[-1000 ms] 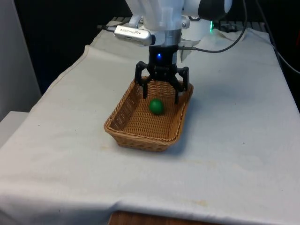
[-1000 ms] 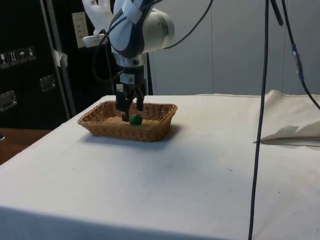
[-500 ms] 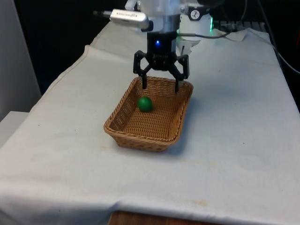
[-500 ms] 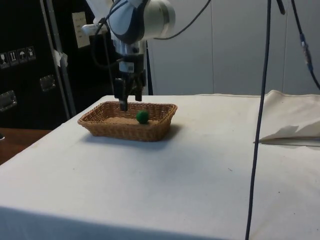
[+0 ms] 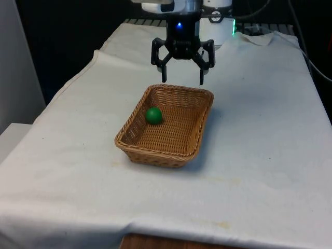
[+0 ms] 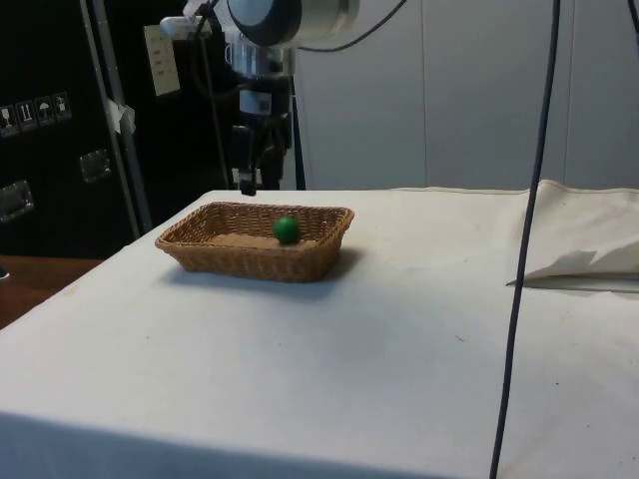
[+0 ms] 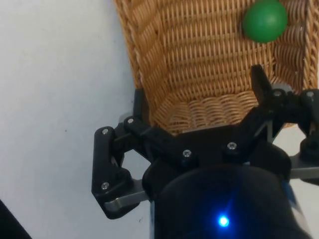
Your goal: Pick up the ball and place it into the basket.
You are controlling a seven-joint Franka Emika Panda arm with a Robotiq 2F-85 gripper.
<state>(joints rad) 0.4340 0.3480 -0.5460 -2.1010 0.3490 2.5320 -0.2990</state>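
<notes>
Since a second ago the gripper point(image 5: 182, 78) has climbed out of the basket point(image 5: 155, 154) and backed off toward the far rim; the ball point(image 5: 153, 115) has rolled from mid-basket toward the wall on the front view's left. Gripper now hangs clear above the far rim at roughly 12 o'clock from the ball in the front view, fingers spread wide, nothing between them.

Ball sits on the basket floor against that wall, about 9 o'clock from basket centre; the side view shows it inside too point(image 6: 286, 230), as does the wrist view point(image 7: 264, 20).

Looks placed, so little risk remains:
- ball may not have settled; a knock to the basket or table could set it rolling, though the walls look high enough to contain it
- a low retreat path could clip the far rim and drag the light wicker basket

Orientation: ball is a sphere, so no long axis and no heading. Basket's long axis runs roughly 12–6 in the front view, tilted slightly toward 1–7.
</notes>
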